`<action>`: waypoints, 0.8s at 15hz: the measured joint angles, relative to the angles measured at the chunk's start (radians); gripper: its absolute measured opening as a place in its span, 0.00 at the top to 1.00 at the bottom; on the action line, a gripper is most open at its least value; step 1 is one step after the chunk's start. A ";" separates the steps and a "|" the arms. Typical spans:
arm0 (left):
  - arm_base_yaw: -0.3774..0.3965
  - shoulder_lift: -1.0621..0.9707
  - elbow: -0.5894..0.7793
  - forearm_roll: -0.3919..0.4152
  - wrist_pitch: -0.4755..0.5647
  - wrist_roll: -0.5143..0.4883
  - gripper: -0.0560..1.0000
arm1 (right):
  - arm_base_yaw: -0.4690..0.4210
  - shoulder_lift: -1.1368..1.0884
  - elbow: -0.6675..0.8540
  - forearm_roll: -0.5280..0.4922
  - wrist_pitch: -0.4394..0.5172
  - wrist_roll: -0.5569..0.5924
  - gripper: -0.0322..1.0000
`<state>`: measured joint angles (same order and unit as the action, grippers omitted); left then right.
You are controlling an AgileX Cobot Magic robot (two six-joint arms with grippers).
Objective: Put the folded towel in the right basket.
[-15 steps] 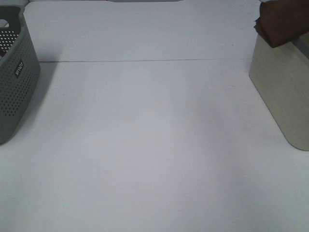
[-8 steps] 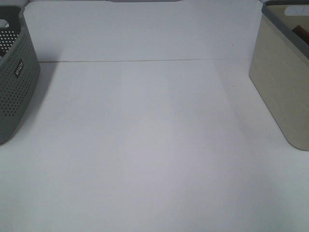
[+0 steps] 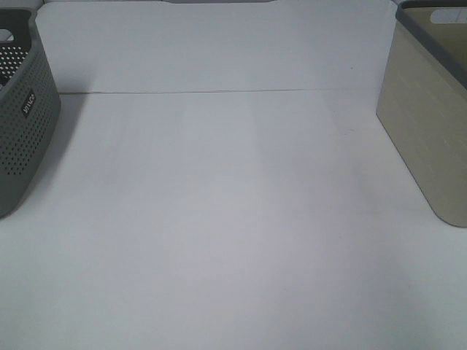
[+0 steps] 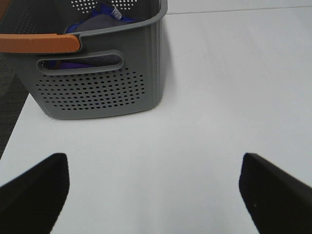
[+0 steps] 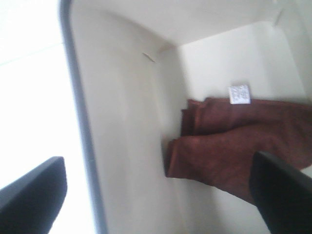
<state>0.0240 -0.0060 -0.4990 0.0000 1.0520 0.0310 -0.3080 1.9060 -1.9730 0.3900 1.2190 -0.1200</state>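
Observation:
The folded towel (image 5: 234, 141), dark red-brown with a small white tag, lies on the floor of the beige right basket (image 5: 126, 122) in the right wrist view. My right gripper (image 5: 161, 192) hangs above the basket's rim, open and empty, its dark fingertips (image 5: 34, 187) at both lower corners. The exterior high view shows the basket's outer wall (image 3: 427, 124), dark rim and part of its inner wall at the right edge; the towel is hidden there. My left gripper (image 4: 153, 190) is open and empty over the white table, near the grey basket (image 4: 97, 83). Neither arm shows in the exterior high view.
A grey perforated basket (image 3: 18, 117) with an orange handle (image 4: 39, 43) stands at the left edge and holds purple-blue cloth (image 4: 95, 22). A white table (image 3: 219, 219) lies between the two baskets, with a seam line across its far part.
One second ago the towel was held above the right basket's rim in the exterior high view. It has since dropped out of that view and lies inside the basket.

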 joint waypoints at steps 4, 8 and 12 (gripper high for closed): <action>0.000 0.000 0.000 0.000 0.000 0.000 0.11 | 0.135 -0.096 0.000 0.048 -0.001 -0.037 0.03; 0.000 0.000 0.000 0.000 0.000 0.000 0.11 | 0.412 -0.183 0.031 -0.150 -0.003 -0.025 0.03; 0.000 0.000 0.000 0.000 0.000 0.000 0.11 | 0.548 -0.341 0.244 -0.288 -0.003 0.065 0.02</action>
<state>0.0240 -0.0060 -0.4990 0.0000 1.0520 0.0310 0.2400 1.5650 -1.7290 0.1020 1.2160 -0.0550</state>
